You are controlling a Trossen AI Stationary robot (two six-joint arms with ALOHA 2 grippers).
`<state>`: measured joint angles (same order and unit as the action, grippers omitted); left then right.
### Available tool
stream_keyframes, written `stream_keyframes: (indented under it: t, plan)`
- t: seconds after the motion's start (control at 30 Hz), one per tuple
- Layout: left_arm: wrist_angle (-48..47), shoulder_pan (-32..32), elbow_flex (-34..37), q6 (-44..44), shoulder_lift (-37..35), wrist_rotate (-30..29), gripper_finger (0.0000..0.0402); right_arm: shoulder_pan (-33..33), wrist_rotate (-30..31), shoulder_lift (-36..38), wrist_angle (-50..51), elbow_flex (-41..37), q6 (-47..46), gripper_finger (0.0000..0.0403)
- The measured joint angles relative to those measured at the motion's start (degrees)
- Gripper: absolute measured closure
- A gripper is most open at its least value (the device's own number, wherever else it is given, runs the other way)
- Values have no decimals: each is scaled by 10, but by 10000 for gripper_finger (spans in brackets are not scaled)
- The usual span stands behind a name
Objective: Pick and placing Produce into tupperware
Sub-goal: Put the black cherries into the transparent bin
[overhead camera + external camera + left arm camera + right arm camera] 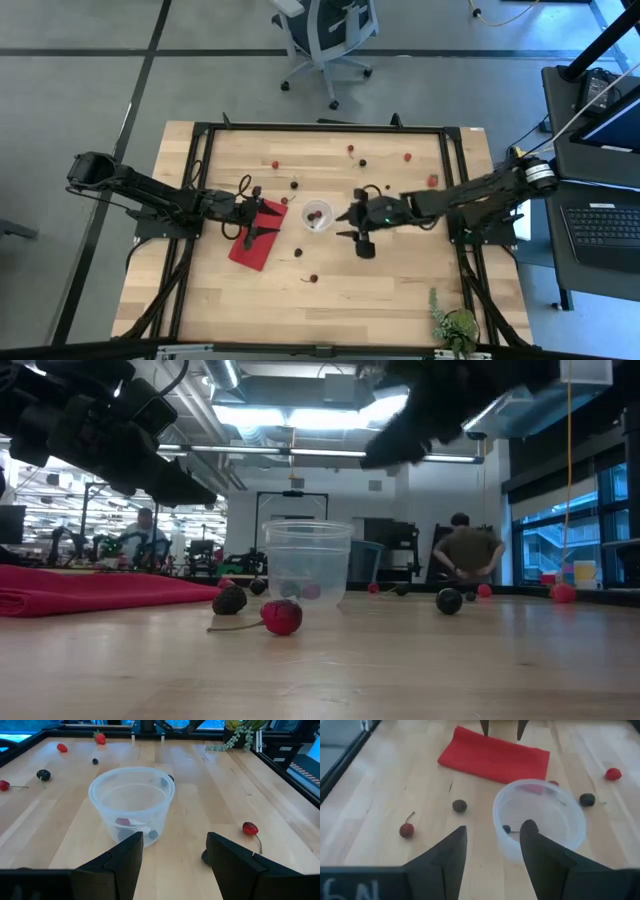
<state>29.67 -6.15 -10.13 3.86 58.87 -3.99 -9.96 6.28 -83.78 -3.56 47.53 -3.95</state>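
Observation:
The tupperware, a small clear round cup (318, 215), stands upright on the wood table between my two grippers. It holds a red berry (123, 821) and a small dark stemmed fruit (506, 828). Cherries and berries lie scattered on the table: a red one (282, 617) and a dark one (230, 600) near the cup, and more toward the far edge (350, 149). My right gripper (495, 826) hovers open above the cup's right rim, one finger over the rim and one outside it. My left gripper (172, 845) is open over the magenta cloth, pointing at the cup.
A folded magenta cloth (255, 235) lies left of the cup under my left gripper. A green plant (455, 325) sits at the near right corner. Black frame rails (320, 128) border the table. People (468, 555) stand in the room beyond.

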Motion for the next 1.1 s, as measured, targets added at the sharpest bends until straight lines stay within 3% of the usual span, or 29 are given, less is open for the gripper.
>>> stream_keyframes:
  t: [0.17,0.4,0.73,1.1]
  plan:
    - [-6,0,0,0,0,0,190,-25,-1,0,-140,-115,-1,217]
    - [-6,0,0,0,0,-1,190,-38,0,-2,-195,-188,-48,215]
    - [-5,0,0,0,0,-30,190,-37,3,-2,-214,-212,-47,174]
    - [-5,0,0,0,0,-30,190,-37,59,-70,-232,-212,-48,171]
